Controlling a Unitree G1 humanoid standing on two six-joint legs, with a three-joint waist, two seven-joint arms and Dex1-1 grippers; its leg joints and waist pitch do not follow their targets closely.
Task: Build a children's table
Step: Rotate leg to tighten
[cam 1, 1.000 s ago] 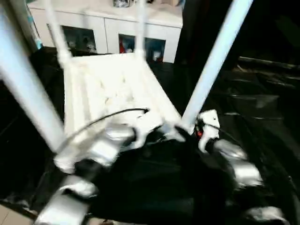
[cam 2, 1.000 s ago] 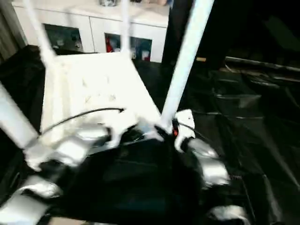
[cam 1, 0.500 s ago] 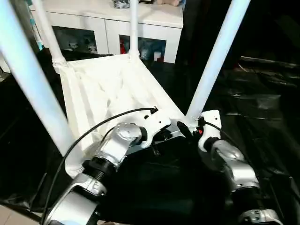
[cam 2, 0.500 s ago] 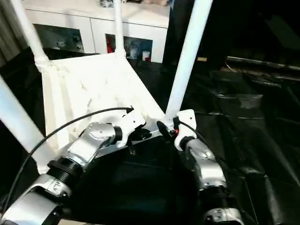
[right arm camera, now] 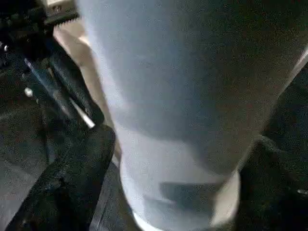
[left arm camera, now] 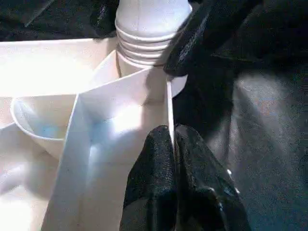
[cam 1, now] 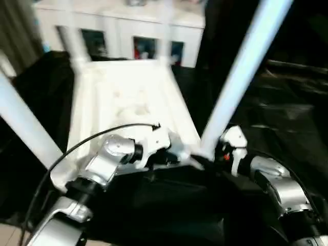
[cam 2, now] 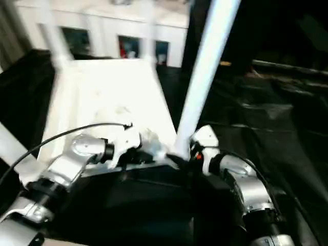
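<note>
Here the left claw [left arm camera: 172,144] pinches the children's table [cam 1: 128,97] rim.

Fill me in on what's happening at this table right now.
A humanoid robot is assembling a white children's table, which lies upside down on black cloth with legs standing up. The left gripper is shut on the tabletop's thin edge wall near a corner. The right gripper sits at the base of the near-right leg, fingers either side of it.
</note>
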